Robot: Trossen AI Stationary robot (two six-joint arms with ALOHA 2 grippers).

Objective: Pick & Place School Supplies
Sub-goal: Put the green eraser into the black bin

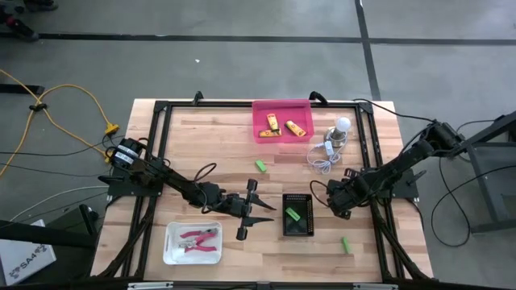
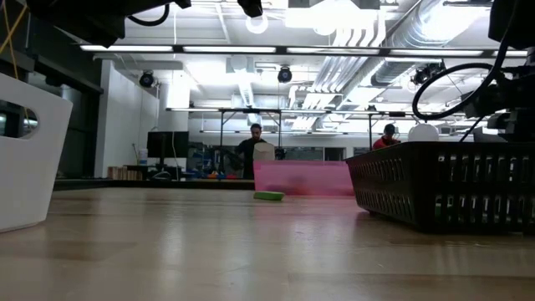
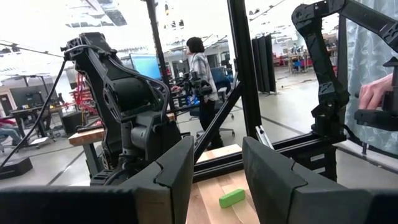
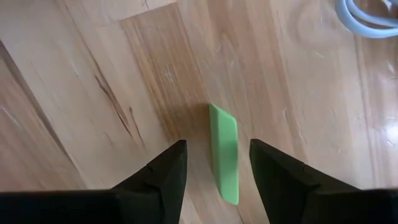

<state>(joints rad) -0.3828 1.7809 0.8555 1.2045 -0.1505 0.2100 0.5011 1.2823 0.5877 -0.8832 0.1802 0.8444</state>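
A: Where's the right gripper [image 4: 213, 163]?

B: Just right of the black basket [image 1: 298, 227], fingers spread over a green block [image 4: 224, 152] lying on the table [image 1: 210, 145].

A: And the left gripper [image 1: 256, 210]?

B: Left of the basket, fingers spread, empty. Another green block [image 1: 293, 214] lies inside the basket.

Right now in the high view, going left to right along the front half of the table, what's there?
White tray with the pink-handled tools → left gripper → black basket holding a green block → loose green block.
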